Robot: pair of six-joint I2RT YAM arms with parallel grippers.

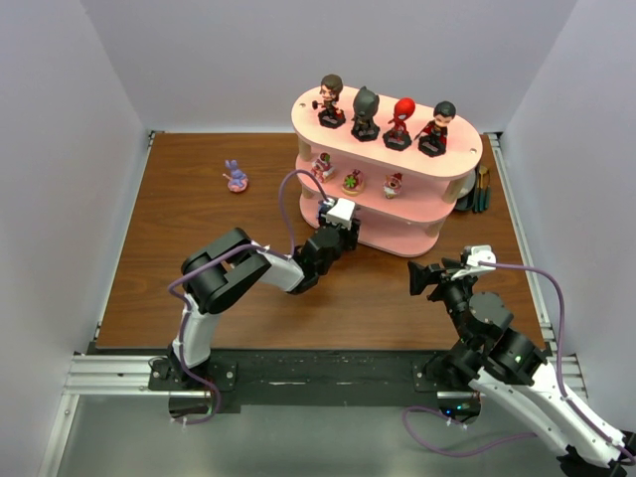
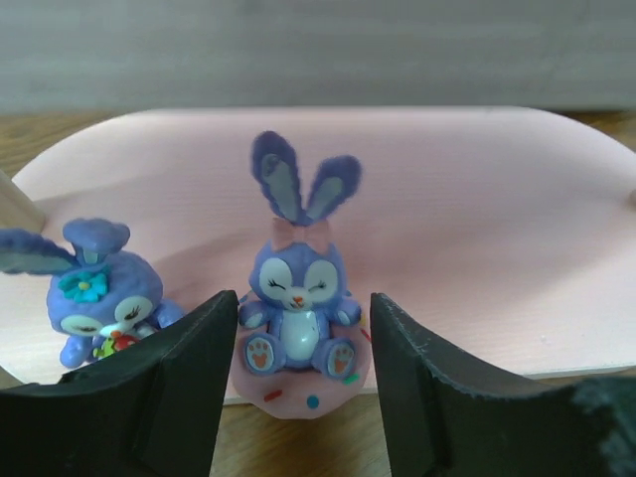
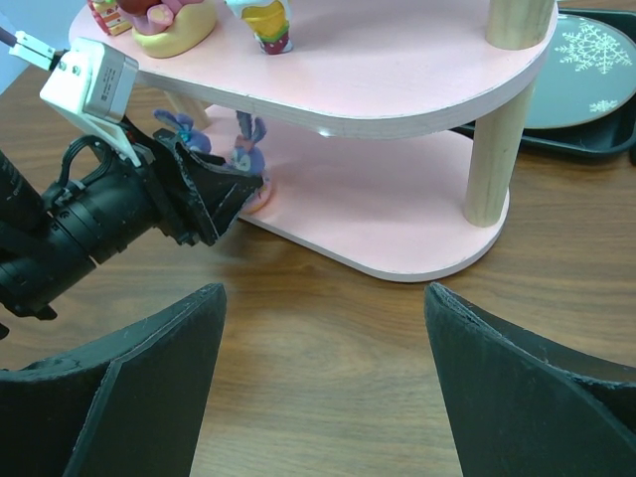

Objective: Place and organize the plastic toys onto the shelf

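Purple long-eared toy [image 2: 296,298] seated at the edge of the lowest pink board of the shelf [image 2: 477,219], left fingers [image 2: 189,388] flanking its base, contact or release not discernible, second purple toy [image 2: 94,298] beside it, right fingers [image 3: 527,388] spread wide, empty, over the surface [image 3: 328,348].

Bright, even overhead light, soft short shadows under the shelf [image 1: 378,151] boards, lowest tier dimmer, no harsh glare, left wrist view sharp on the rabbit toy [image 2: 296,298] – left gripper's fingers [image 2: 179,388] dark and softly blurred, far wall hazy.
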